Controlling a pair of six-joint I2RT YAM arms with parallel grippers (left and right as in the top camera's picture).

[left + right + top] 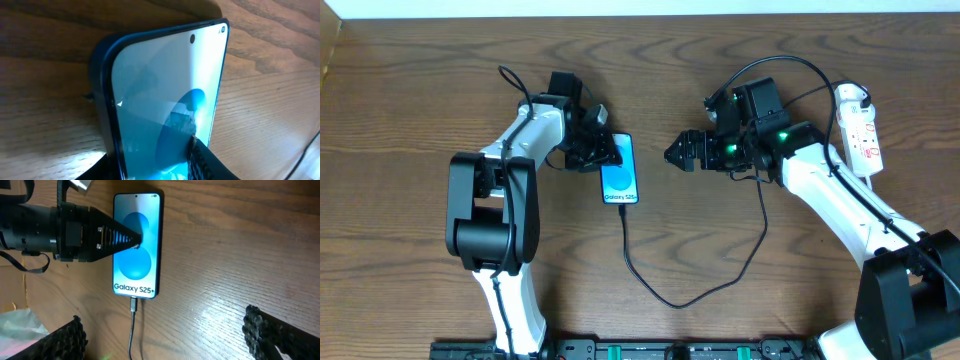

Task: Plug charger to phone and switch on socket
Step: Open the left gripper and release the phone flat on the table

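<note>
Blue-screened and black-edged, the phone is lying flat on the wooden table, between the two arms and closer to the left one. Its long axis is running from the table's far edge toward the robot's side, with the top leaning very slightly left. The camera-hole end is pointing away from the robot, and the end with the "Galaxy" lettering is pointing back toward it.

The charger is sitting with its small connector in the phone's near end. Its thin black cable is trailing toward the robot, curving right and climbing to the right arm, where it is passing out of sight.

The left gripper is hanging over the phone from the left, with one finger ending over mid-screen. Its jaws are standing partly apart, and I cannot tell whether they are pinching the phone. The right gripper is hovering just right of the phone, jaws spread wide and holding nothing.

The socket is lying far to the right beside the right arm, its length also running roughly far-to-near.
</note>
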